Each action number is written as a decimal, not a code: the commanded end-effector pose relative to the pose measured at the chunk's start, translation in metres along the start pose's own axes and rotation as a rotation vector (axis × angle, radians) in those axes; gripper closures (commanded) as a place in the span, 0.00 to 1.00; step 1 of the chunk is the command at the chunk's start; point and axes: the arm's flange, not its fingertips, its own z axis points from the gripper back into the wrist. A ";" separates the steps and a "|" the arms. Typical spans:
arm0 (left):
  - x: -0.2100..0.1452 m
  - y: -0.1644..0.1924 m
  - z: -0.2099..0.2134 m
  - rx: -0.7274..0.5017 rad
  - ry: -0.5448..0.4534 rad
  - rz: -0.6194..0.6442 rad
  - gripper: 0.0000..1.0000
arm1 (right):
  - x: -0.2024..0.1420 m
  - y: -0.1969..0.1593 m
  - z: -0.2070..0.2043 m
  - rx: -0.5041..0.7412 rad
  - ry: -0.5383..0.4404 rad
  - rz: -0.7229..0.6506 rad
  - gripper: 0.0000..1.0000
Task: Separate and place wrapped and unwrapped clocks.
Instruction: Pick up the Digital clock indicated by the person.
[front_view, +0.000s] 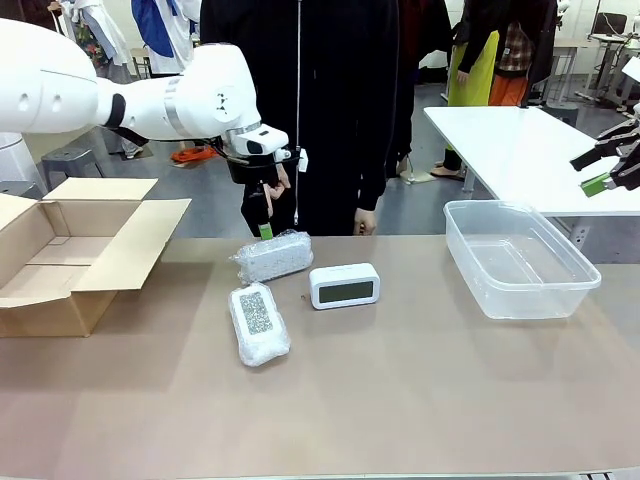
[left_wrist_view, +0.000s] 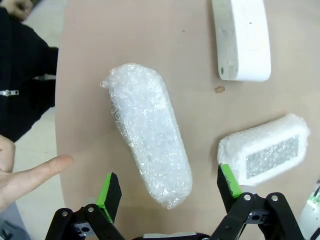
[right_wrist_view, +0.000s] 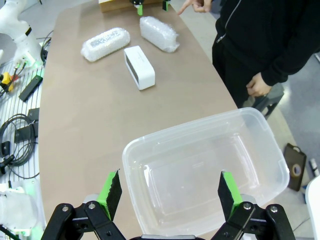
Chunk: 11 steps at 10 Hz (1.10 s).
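Bubble-wrapped bundle (front_view: 272, 256) sits directly below the left jaws in front view. The second bundle (front_view: 258, 322) and the bare white clock (front_view: 344, 285) lie just beside it on the worktop (front_view: 400, 400). Left wrist: left jaws apart, the bundle between and ahead of them, clear of both pads. Right wrist: right jaws apart over the clear tub (right_wrist_view: 200, 175), clock well ahead.

The box (front_view: 45, 310) lies left, the tub (front_view: 545, 298) right; between them, the far bundle (front_view: 272, 256) lies behind the near bundle (front_view: 258, 322), with the clock (front_view: 344, 286) to their right.
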 end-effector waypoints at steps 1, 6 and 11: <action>0.024 0.007 0.000 -0.007 0.030 0.029 0.00 | 0.000 0.000 -0.001 0.004 -0.008 0.003 0.00; 0.037 -0.007 -0.025 0.116 0.151 0.040 0.00 | 0.000 0.000 -0.001 0.004 -0.008 0.003 0.00; 0.036 -0.004 -0.052 0.100 0.163 0.067 0.00 | 0.000 0.000 -0.001 0.004 -0.008 0.003 0.00</action>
